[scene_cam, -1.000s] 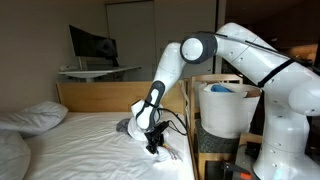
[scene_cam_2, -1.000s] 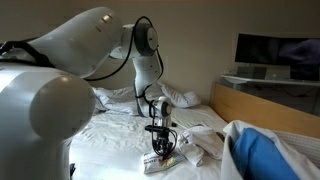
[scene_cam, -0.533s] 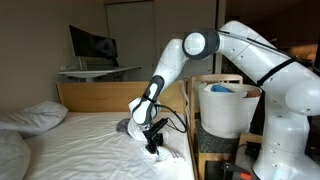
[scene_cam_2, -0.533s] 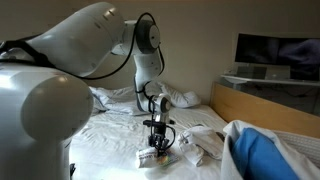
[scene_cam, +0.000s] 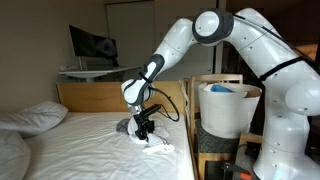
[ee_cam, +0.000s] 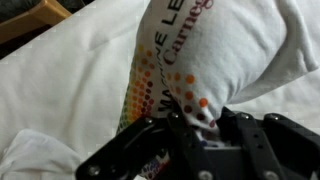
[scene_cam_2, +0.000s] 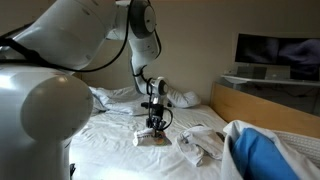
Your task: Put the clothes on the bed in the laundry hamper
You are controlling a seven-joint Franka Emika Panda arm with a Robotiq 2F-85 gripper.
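- The gripper (scene_cam: 143, 128) is clamping a white printed garment (scene_cam: 156, 143). In the wrist view the jaws are pressing together on a fold of this cloth (ee_cam: 195, 55) directly ahead of the gripper (ee_cam: 195, 118).
- The garment is bunched below the jaws with its long axis roughly horizontal. Its lower end is lying at the bed (scene_cam: 85, 135) sheet, and whether it is touching or just clear cannot be told in either exterior view (scene_cam_2: 150, 138).
- The laundry hamper (scene_cam: 228, 120) is standing off the bed, toward the picture's right side from the gripper, beside the robot's base. Its rim is sitting higher than the gripper.
- The coming move appears to be a low carry over the bed toward its middle, away from the hamper.
- The arm (scene_cam: 178, 42) is arching high over the mattress, with the upper joint near the top of the frame, the forearm sloping down, and the gripper (scene_cam_2: 154, 121) pointing downward at the sheet.
- Other clothes are lying on the bed: a grey garment (scene_cam: 122, 126) just beside the gripper and a crumpled white piece (scene_cam_2: 200, 146) nearer the bed edge.
- Something blue (scene_cam: 221, 88) is showing inside the hamper.
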